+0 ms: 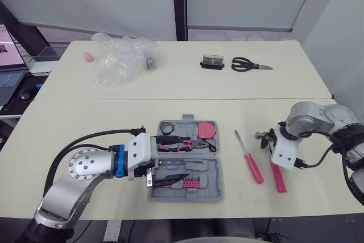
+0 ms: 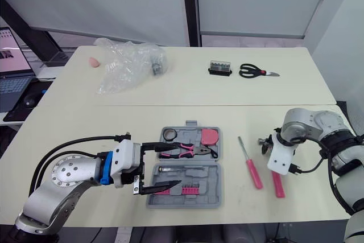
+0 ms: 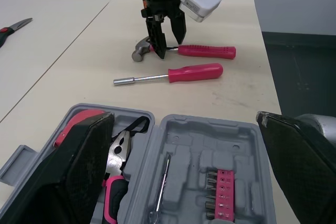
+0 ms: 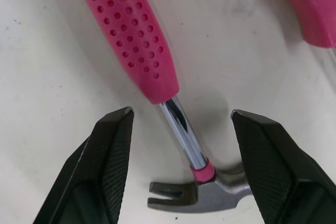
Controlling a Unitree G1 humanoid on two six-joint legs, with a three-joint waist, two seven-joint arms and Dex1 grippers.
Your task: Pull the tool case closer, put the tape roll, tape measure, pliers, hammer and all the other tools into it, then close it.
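We have the pliers, tape measure and tape roll in the open tool case at near centre, while the hammer and screwdriver wait on the bench to its right, with our right hand released astride the hammer and our left hand released over the case.

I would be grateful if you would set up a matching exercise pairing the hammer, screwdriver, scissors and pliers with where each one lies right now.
Things:
1. hammer
2. screwdriver
3. scissors
4. pliers

Places:
A. inside the tool case
B. far side of the table, beside a black box
C. shaft between the open fingers of the right end effector
D. on the table between case and hammer

Pairs: 1-C, 2-D, 3-B, 4-A
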